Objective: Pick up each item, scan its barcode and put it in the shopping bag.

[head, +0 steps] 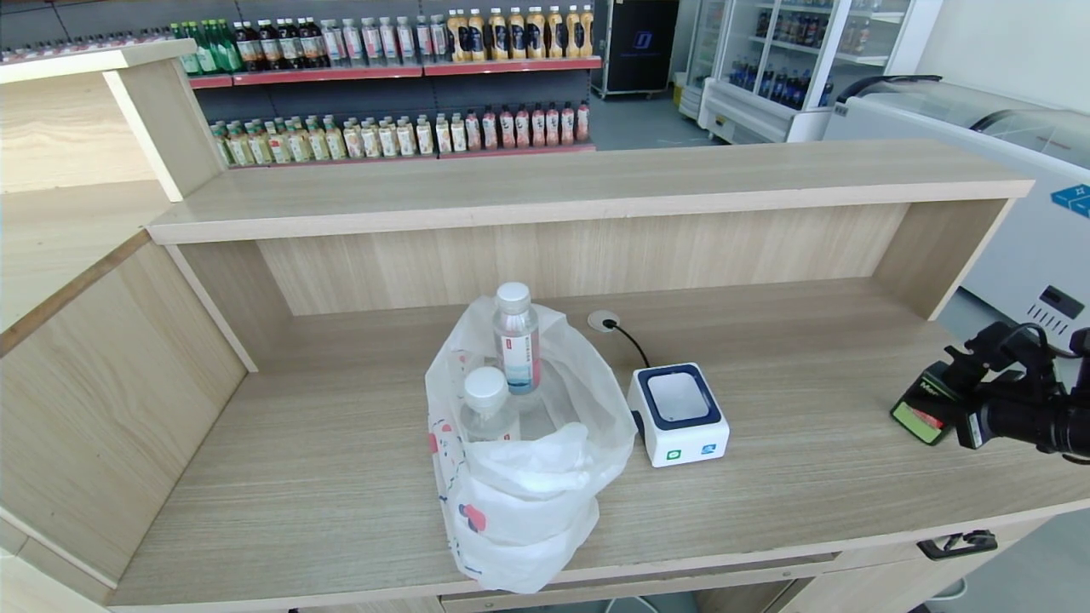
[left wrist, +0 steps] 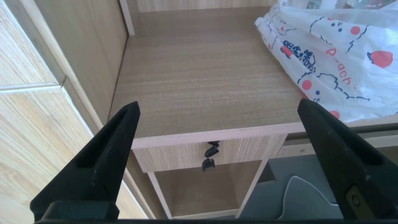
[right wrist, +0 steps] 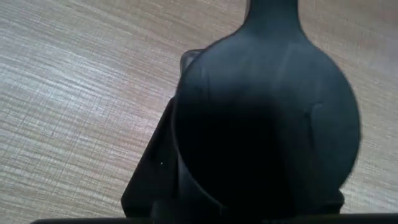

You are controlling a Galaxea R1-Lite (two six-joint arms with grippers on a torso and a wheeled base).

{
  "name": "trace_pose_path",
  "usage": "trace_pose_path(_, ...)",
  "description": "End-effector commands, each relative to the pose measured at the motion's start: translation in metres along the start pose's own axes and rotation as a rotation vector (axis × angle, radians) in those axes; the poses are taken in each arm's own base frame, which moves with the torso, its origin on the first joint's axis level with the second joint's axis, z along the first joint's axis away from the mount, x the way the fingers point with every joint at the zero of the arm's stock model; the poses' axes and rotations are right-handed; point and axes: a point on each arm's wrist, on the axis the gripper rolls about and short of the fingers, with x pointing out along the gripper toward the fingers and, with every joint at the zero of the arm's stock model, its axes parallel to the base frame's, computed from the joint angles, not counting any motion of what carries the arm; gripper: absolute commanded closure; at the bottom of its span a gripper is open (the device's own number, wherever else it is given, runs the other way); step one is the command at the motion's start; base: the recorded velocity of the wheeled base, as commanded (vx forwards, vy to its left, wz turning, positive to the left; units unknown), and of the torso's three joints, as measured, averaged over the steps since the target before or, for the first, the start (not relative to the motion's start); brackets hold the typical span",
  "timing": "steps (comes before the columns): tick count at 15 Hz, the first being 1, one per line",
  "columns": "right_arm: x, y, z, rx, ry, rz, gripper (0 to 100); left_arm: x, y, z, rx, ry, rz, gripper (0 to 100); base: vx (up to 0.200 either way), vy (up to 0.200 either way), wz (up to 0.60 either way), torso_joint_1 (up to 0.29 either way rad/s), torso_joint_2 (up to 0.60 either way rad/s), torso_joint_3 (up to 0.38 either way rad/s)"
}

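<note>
Looking at the right gripper (head: 945, 396), it seems clamped on a small dark item (head: 918, 419) with a green and red label, held over the far right end of the counter (head: 809, 358), well apart from the scanner (head: 679, 413). In the right wrist view the item sits so close to the lens that I can't really tell how secure the hold is. The left gripper (left wrist: 217, 106) is spread wide with nothing in it, hanging off the counter's front edge near the bag (head: 519, 477).

Stuff I'd worry about:

- The barcode. No idea which face it's on, so the item could pass the scanner window the wrong way round and never register.
- The bag mouth. It's slumped and crumpled at the front, and nothing holds it open. A drop could land on the folded plastic and slide off.
- The two bottles (head: 516, 336) standing inside. Come in low or from the side and you'd likely clip the taller one and tip it.
- The bag's bottom hangs over the front edge. One shove that way and the whole lot probably goes over.
- The scanner cable (head: 630, 340) runs just behind the bag, so it could snag.
</note>
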Motion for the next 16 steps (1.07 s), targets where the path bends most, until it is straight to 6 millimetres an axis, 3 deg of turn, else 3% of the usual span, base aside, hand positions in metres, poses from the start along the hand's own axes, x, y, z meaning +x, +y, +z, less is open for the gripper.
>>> trace_pose_path(1,-0.002,-0.001,0.002,-0.009,-0.009,-0.012,100,0.000,0.000,0.000,0.000,0.001,0.000,0,0.000,0.000,0.00,0.000,0.00,0.000)
trace_pose_path(4,-0.007,-0.003,0.009,-0.053,-0.042,-0.044,100,0.000,0.000,0.000,0.000,0.001,0.000,0,0.000,0.000,0.00,0.000,0.00,0.000)
trace_pose_path(6,-0.027,0.002,0.046,-0.145,-0.119,-0.088,100,0.000,0.000,0.000,0.000,0.001,0.000,0,0.000,0.000,0.00,0.000,0.00,0.000)
trace_pose_path(8,-0.061,0.036,0.103,-0.321,-0.234,-0.113,100,0.000,0.000,0.000,0.000,0.001,0.000,0,0.000,0.000,0.00,0.000,0.00,0.000)
trace_pose_path(10,-0.098,0.079,0.142,-0.591,-0.366,-0.119,100,0.000,0.000,0.000,0.000,0.001,0.000,0,0.000,0.000,0.00,0.000,0.00,0.000)
trace_pose_path(12,-0.120,0.102,0.159,-0.925,-0.447,-0.173,100,0.000,0.000,0.000,0.000,0.001,0.000,0,0.000,0.000,0.00,0.000,0.00,0.000)
trace_pose_path(13,-0.125,0.106,0.163,-1.007,-0.473,-0.186,100,0.000,0.000,0.000,0.000,0.001,0.000,0,0.000,0.000,0.00,0.000,0.00,0.000)
trace_pose_path(14,-0.137,0.124,0.178,-1.235,-0.566,-0.228,100,0.000,0.000,0.000,0.000,0.001,0.000,0,0.000,0.000,0.00,0.000,0.00,0.000)
trace_pose_path(16,-0.144,0.145,0.190,-1.490,-0.656,-0.284,100,0.000,0.000,0.000,0.000,0.001,0.000,0,0.000,0.000,0.00,0.000,0.00,0.000)
